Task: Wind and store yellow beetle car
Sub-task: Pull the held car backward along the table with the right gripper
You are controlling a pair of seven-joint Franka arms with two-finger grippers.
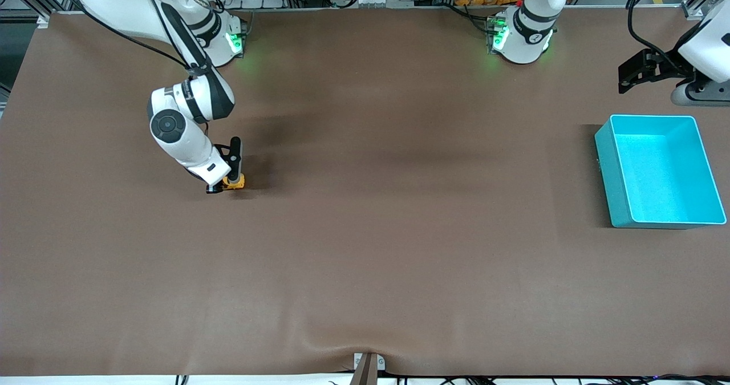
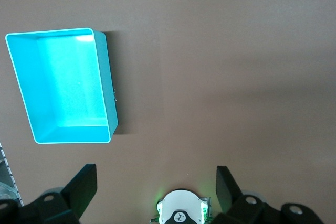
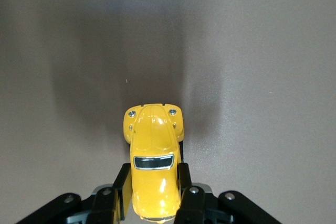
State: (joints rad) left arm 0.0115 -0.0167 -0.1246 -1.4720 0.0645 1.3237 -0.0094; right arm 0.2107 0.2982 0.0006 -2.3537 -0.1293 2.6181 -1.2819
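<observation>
We see the right gripper (image 3: 154, 195) down on the counter (image 1: 365, 231) toward the right arm's end, its jaws clamped on the yellow beetle car (image 3: 153, 161). The left gripper (image 2: 155, 184) waits above the turquoise bin (image 1: 613, 168), jaws wide apart

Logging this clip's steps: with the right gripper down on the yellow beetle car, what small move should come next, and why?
Probably a short pull backward along the table to wind it. The right gripper is shut on the yellow beetle car, which looks low at the brown table. The turquoise bin sits toward the left arm's end, where the left gripper waits open.
</observation>
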